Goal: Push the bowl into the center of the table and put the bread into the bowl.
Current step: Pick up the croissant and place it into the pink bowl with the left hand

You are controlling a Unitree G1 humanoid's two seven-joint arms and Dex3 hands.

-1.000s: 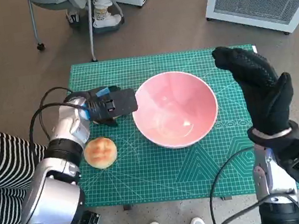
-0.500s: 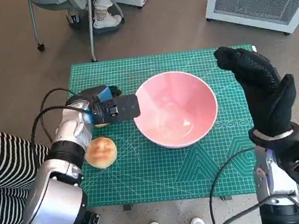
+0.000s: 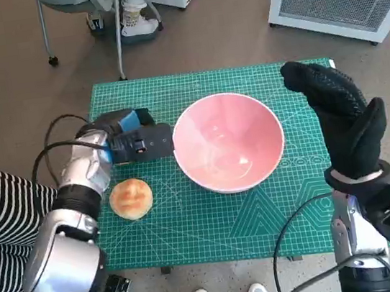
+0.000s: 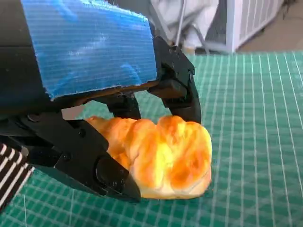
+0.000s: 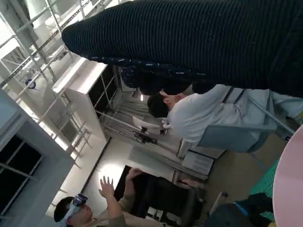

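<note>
A golden, glazed bread roll (image 4: 161,156) is gripped by the black, blue-taped left hand (image 3: 140,143) just beside the round pink bowl (image 3: 228,141) on the green cutting mat (image 3: 191,223). The gloved right hand (image 3: 339,115) is held raised, fingers extended, holding nothing. 1 round bun (image 3: 130,198) lies near the left forearm.

Counts: one pink bowl (image 3: 228,141) just off my left hand's (image 3: 133,141) fingertips. Two breads: one golden roll (image 4: 163,156) held in that hand, one round bun (image 3: 130,198) by my left wrist. One green mat (image 3: 213,223). Two people beyond my right hand (image 3: 339,115).
</note>
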